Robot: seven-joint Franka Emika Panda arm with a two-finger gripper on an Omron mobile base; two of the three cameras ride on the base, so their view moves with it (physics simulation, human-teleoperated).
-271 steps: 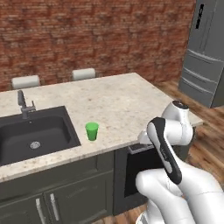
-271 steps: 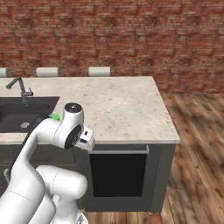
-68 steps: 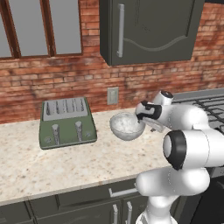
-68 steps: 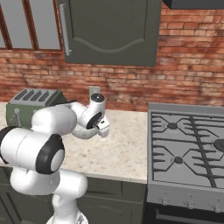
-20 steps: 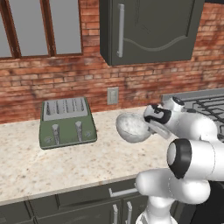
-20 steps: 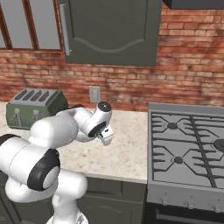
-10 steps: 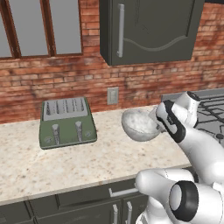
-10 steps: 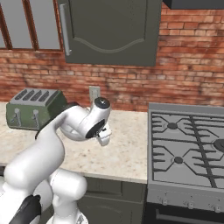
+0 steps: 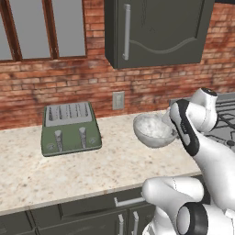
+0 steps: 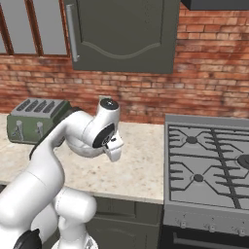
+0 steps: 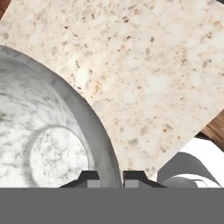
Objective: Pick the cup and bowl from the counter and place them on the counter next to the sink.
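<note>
Lifted farther right since a second ago, the bowl [image 9: 153, 130] hangs by its rim, pinched in the end effector [image 11: 111, 178].

I'm seeing the bowl [image 9: 153, 130] showing silvery-grey outside with a pale, white-grey mottled inside, and my finger tips [image 11: 90, 178] showing dark. The counter [image 9: 69, 170] is reading beige with brown speckles, over dark grey cabinet fronts [image 9: 82, 215]; the toaster [image 9: 70, 128] is showing dull green with a grey top. The wall [image 9: 92, 87] is showing red-brown brick, the upper cabinet [image 9: 156, 30] dark grey, the stove top [image 10: 209, 170] grey with black grates.
</note>
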